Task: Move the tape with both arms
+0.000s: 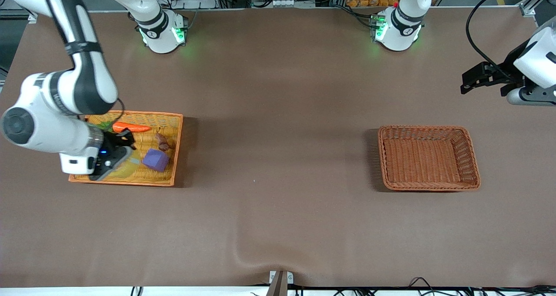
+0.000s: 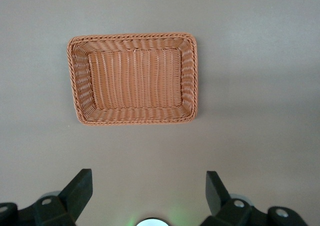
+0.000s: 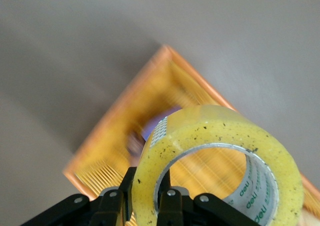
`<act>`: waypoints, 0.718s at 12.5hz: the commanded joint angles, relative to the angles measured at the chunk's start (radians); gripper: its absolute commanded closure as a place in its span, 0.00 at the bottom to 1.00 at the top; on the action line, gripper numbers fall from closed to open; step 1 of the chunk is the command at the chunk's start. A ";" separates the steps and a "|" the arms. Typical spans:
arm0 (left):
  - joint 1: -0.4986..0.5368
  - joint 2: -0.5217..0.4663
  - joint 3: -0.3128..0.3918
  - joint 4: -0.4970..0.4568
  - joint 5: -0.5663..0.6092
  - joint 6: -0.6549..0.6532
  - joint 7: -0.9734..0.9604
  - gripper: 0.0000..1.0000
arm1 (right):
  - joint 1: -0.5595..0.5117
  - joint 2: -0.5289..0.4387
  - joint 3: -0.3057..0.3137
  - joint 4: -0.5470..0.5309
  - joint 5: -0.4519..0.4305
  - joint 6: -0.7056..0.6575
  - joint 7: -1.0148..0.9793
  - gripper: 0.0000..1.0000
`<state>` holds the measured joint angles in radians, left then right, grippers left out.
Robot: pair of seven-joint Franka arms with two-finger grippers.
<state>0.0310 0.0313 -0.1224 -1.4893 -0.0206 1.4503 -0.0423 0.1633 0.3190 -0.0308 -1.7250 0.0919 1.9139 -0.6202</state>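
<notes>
The right gripper [image 3: 145,198] had its jaws pinched on the wall of the tape [image 3: 220,161], one finger inside the ring and one outside, so the roll hung from its rim with the core hole open to the wrist camera. That grip leaves most of the ring free, which would let a second gripper take it by another part of the wall. The tape [image 1: 124,168] was in the air over the orange tray [image 1: 130,184], above the tray's edge nearer the front camera. In the tray lay a purple cube [image 1: 155,160] at about three o'clock from the gripper, a carrot [image 1: 130,128] at about twelve o'clock, and a small brown thing [image 1: 162,142] between them at about two o'clock.

The left gripper [image 2: 147,186] waited with its jaws spread wide, up over the bare table at the left arm's end. The empty brown basket [image 1: 386,157] sat on the table at about seven o'clock from it in the front view, probably the tape's destination.
</notes>
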 commanded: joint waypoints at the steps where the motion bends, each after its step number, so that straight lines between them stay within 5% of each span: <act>1: 0.012 -0.001 0.001 0.009 -0.010 -0.005 0.002 0.00 | 0.193 0.090 -0.009 0.137 0.002 0.020 0.225 1.00; 6: 0.023 0.054 0.001 0.014 -0.004 -0.004 0.002 0.00 | 0.442 0.270 -0.006 0.278 0.081 0.106 0.683 1.00; 9: 0.014 0.107 0.003 0.018 -0.002 -0.002 -0.007 0.00 | 0.579 0.458 -0.009 0.520 0.089 0.128 1.007 1.00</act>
<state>0.0540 0.1077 -0.1186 -1.4928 -0.0205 1.4523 -0.0423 0.6744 0.6373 -0.0226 -1.4125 0.1631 2.0700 0.2266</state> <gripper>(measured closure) 0.000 0.771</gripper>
